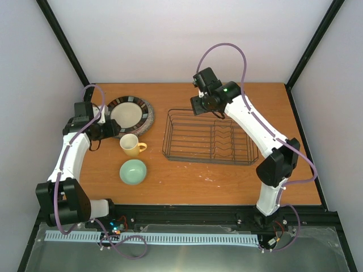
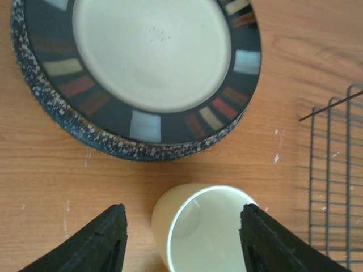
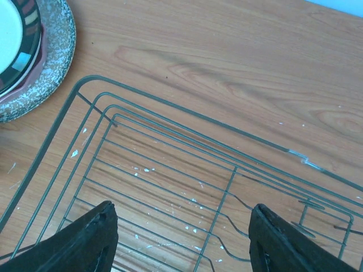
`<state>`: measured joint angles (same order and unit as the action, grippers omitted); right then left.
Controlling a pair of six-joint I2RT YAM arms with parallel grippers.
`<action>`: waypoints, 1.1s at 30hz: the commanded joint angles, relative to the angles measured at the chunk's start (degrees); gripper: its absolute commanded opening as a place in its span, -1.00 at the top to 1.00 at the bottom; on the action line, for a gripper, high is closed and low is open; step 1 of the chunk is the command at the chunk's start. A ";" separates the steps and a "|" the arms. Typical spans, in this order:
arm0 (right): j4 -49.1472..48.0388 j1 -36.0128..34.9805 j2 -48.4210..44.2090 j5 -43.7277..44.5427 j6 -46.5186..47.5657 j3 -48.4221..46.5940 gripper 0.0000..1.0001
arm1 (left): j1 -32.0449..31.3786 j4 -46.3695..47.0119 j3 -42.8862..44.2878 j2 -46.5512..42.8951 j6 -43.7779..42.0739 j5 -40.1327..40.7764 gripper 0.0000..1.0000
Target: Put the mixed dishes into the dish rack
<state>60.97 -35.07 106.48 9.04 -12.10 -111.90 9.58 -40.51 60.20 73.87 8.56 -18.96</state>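
Yellow mug point(image 2: 210, 232) sits just beside the open left hand point(image 2: 182, 212); right hand point(image 3: 182, 208) hangs open above wire dish rack point(image 1: 207, 137).

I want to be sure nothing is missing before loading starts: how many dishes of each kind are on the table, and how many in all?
Plates: 3, in one stack; the middle plate shows only as a reddish-brown edge in the right wrist view
Mug: 1, yellow
Bowl: 1, mint green
Total: 5 dishes, none in the dish rack yet
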 commanded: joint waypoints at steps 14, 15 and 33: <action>1.81 -0.08 -7.49 -2.01 -0.99 6.82 -0.29 | -0.21 -10.13 4.11 6.26 0.93 0.92 0.20; 1.79 -0.09 -7.51 -2.28 -1.00 6.91 -0.29 | -0.40 -10.88 4.88 6.43 1.08 2.02 0.17; 2.87 -0.09 -6.27 -4.57 0.53 3.50 -0.31 | -7.91 -16.82 12.80 11.08 -3.92 9.46 0.08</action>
<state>63.18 -35.07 100.14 5.37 -12.58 -106.17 2.33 -55.31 71.05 86.11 7.31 -12.10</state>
